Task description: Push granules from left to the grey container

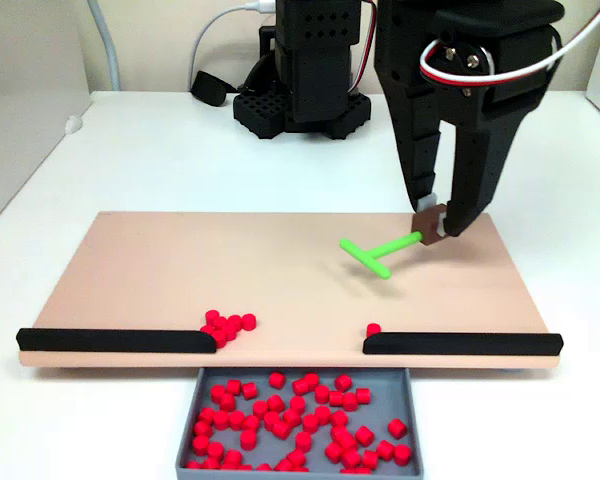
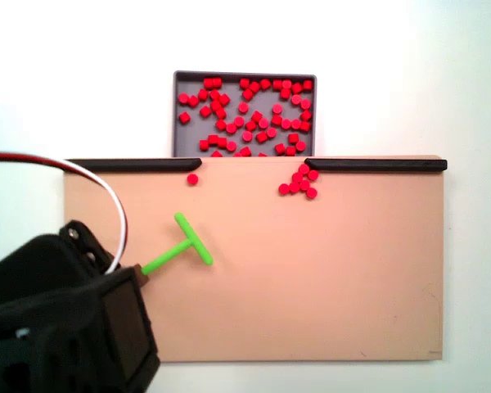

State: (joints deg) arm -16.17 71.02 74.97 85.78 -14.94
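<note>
Over the beige board (image 1: pixel 130 270) we see the tool (image 1: pixel 435 222) clenched on the green T-stick (image 1: pixel 380 250); granules (image 1: pixel 228 326) sit by the black strips (image 1: pixel 115 340); most lie in the grey container (image 1: pixel 416 400) on the counter (image 1: pixel 80 170), w/ one stray near the right strip.

A wide pinkish-beige board (image 1: pixel 180 270) lies flat on a white table (image 1: pixel 130 150). Along one long edge of the board run two black strips, one (image 1: pixel 115 340) on the left and one (image 1: pixel 460 343) on the right in a fixed view, with an open gap between their inner ends. A green T-shaped stick (image 1: pixel 378 250) sits over the board's surface, its crossbar at the end away from the gripper in both fixed views. A white cable (image 1: pixel 215 30) and a small black object (image 1: pixel 208 88) lie at the table's far side.
</note>
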